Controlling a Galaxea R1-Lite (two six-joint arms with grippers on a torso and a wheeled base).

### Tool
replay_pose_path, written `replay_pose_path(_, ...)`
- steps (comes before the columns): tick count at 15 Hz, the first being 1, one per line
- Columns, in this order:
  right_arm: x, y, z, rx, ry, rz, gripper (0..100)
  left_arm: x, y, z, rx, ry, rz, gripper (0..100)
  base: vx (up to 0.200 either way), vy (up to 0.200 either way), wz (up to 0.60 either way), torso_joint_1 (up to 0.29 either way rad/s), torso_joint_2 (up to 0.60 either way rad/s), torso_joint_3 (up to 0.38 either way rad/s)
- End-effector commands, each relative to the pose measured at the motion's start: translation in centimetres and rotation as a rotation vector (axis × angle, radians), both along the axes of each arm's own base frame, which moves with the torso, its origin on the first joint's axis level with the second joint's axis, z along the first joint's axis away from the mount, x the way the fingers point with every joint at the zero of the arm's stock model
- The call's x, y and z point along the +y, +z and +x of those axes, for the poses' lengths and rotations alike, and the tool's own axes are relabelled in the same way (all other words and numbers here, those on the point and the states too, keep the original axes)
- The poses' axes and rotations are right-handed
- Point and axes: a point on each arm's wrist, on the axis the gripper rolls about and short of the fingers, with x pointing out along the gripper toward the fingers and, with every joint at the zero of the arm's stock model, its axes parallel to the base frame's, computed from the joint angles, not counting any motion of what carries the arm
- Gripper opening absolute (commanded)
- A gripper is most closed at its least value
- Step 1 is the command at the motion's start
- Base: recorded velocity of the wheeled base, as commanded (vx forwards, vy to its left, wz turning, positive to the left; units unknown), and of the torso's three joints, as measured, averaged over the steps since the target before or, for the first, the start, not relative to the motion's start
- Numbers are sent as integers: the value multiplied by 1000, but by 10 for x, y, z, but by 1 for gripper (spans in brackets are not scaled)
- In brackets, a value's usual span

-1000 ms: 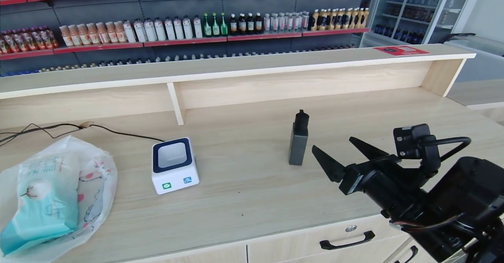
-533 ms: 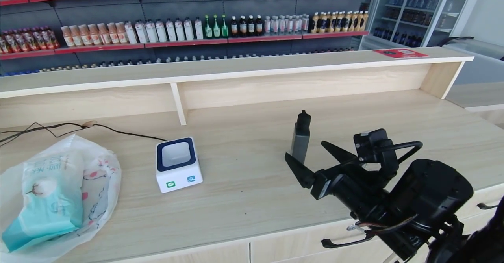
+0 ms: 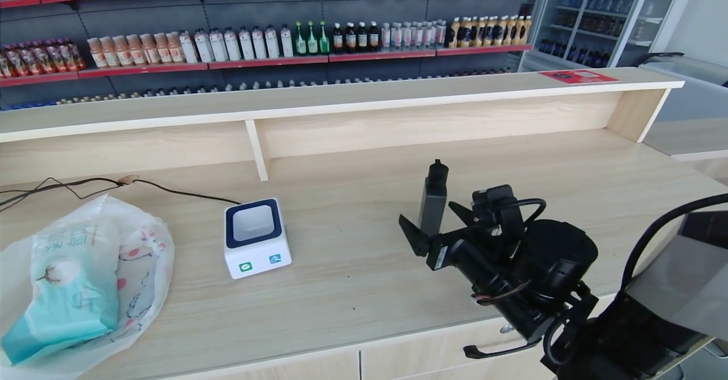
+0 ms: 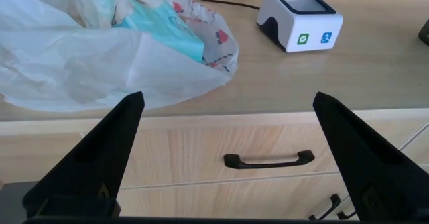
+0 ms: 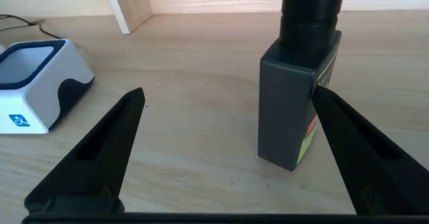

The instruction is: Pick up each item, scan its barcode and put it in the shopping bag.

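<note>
- Bottle (image 3: 433,201): dark grey, black cap, upright on the table (image 3: 352,280), at about 3 o'clock of the scanner (image 3: 257,238) and well apart from it.
- Right end effector (image 3: 425,213): spread wide, empty, level with the bottle's lower body, sitting at its 5 o'clock. The bottle is between the fingers but not gripped.
- In the right wrist view the bottle sits much closer to one finger. I'd centre first; otherwise the near finger shoves it, and a tall narrow body likely tips.
- Close on the flat faces below the cap.
- A coloured label faces the near finger. Can't tell if the barcode is there; leave it uncovered if so.
- Left end effector (image 4: 229,96): wide, empty, off the table's front edge by the shopping bag (image 3: 149,255), at 8 o'clock of the scanner.
</note>
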Motion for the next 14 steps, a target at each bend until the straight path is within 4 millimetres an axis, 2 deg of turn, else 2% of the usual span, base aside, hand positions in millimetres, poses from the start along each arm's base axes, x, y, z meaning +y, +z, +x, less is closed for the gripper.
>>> replay_pose_path(1, -2, -13, 15, 20, -35, -14, 100, 0, 0, 0, 0, 1, 0, 100, 0, 0, 0, 0, 0, 0)
replay_pose_path(6, -19, -15, 32, 17, -104, -9, 100, 0, 0, 0, 0, 1, 0, 100, 0, 0, 0, 0, 0, 0)
replay_pose_path(14, -16, -16, 38, 21, -187, 37, 100, 0, 0, 0, 0, 1, 0, 100, 0, 0, 0, 0, 0, 0)
